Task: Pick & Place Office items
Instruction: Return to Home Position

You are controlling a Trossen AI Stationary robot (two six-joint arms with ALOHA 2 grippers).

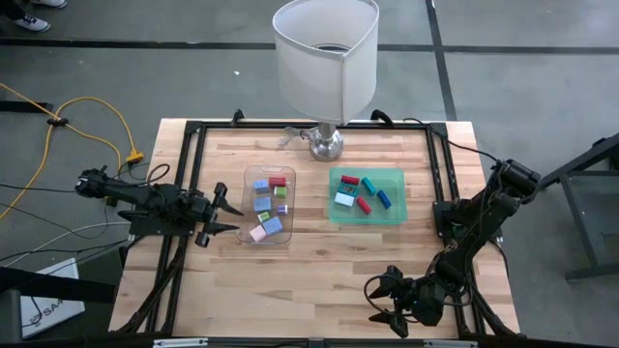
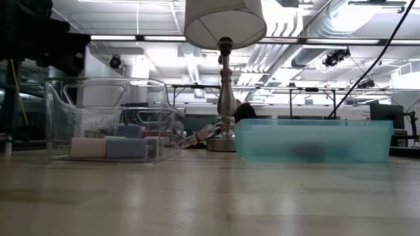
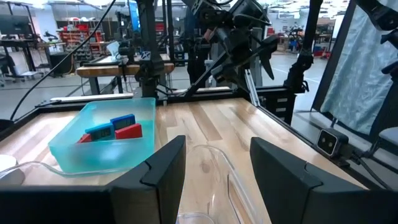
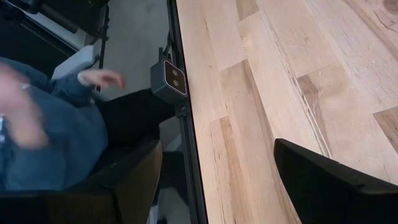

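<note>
Wooden table (image 1: 319, 280) bears lamp (image 1: 324, 58), clear tray (image 1: 246, 193), green tray (image 1: 392, 215) (side by side).

I can't read the pieces (image 2: 305, 152) in the green tray (image 2: 315, 131) from the low view, just a dark smudge through its wall. Top of lamp shade (image 2: 225, 23) cropped. My right gripper (image 1: 385, 301) shows both fingers (image 4: 336, 186) in its wrist view, edge-cut. Blurred, cropped person (image 4: 56, 137) beside the table (image 4: 261, 93).

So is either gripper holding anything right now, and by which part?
Nothing is held. The left gripper is open beside the clear tray, gripping nothing; the right gripper is open over the table, empty.
</note>
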